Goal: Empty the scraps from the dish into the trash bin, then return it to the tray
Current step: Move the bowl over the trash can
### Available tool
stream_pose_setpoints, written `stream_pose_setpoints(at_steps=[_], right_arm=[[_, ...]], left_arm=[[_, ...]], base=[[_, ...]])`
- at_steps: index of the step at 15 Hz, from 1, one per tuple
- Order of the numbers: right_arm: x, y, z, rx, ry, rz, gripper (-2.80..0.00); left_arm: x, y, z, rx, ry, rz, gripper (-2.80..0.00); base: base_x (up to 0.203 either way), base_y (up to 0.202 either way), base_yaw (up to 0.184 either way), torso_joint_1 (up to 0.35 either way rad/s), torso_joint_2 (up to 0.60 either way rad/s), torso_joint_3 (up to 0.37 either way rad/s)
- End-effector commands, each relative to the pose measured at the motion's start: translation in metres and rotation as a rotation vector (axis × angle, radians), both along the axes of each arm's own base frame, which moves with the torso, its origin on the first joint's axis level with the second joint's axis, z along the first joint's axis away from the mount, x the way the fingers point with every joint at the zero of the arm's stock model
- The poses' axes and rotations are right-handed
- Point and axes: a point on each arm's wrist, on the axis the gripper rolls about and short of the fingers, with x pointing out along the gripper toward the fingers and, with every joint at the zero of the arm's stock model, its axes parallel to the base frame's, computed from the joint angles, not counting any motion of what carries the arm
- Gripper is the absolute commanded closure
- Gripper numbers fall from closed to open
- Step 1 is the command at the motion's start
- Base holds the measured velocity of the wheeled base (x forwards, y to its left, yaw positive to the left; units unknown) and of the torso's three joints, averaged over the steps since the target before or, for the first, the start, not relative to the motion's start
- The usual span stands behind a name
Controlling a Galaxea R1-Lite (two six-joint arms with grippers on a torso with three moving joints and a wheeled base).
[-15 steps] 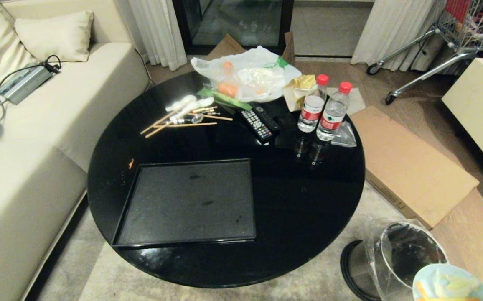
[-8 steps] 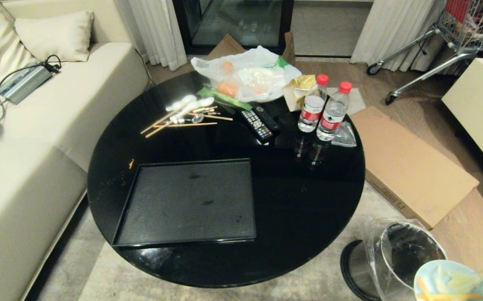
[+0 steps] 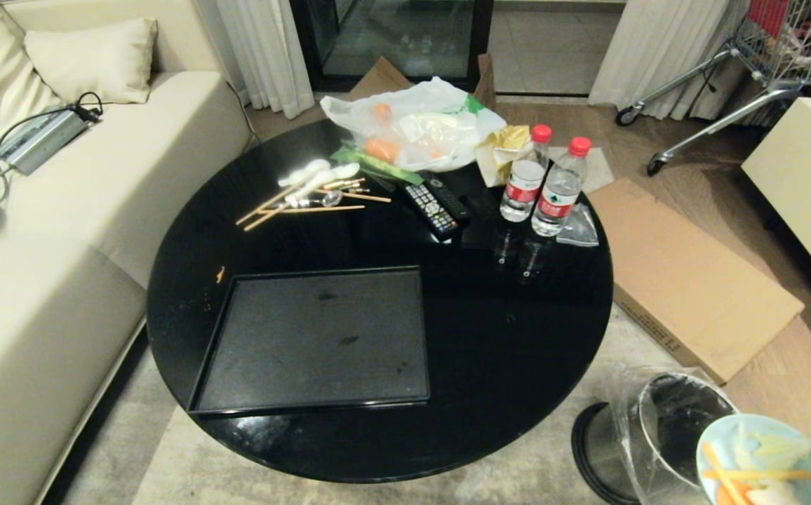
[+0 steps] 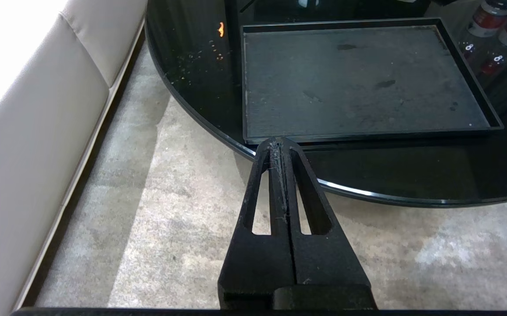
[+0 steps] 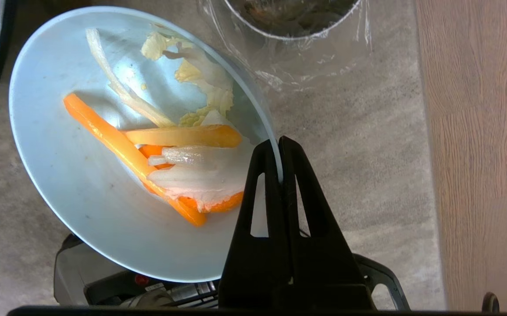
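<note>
Right pincer (image 5: 278, 153) pinching the rim of the dish (image 5: 82, 184), scraps (image 5: 166, 149) inside, held beside the trash bin (image 3: 679, 421) off the tabletop (image 3: 518, 337), tray (image 3: 318, 340) bare, left pincer (image 4: 280, 147) pressed together.

Home living room: sofa (image 3: 62, 231), curtains (image 3: 258, 49).

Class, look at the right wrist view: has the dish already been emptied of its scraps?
No. Orange and pale scraps lie inside the dish, which the right gripper holds by its rim.
</note>
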Motion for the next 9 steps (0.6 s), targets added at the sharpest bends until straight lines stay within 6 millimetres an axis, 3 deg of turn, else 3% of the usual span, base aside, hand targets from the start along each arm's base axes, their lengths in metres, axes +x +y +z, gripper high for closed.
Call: stream_pose_setpoints(at_steps=[1,9], right_arm=[[0.0022,0.0003,0.003,0.0,-0.016,0.0,0.0],[0.0013,0.0002,0.0039,-0.001,-0.025,0.0,0.0]], left_arm=[[0.0,0.0,0.0,0.0,-0.001,0.001,0.0],[0.0,0.0,0.0,0.0,-0.001,0.0,0.0]], base=[[0.0,0.0,0.0,0.0,0.0,0.0],[0.0,0.0,0.0,0.0,0.0,0.0]])
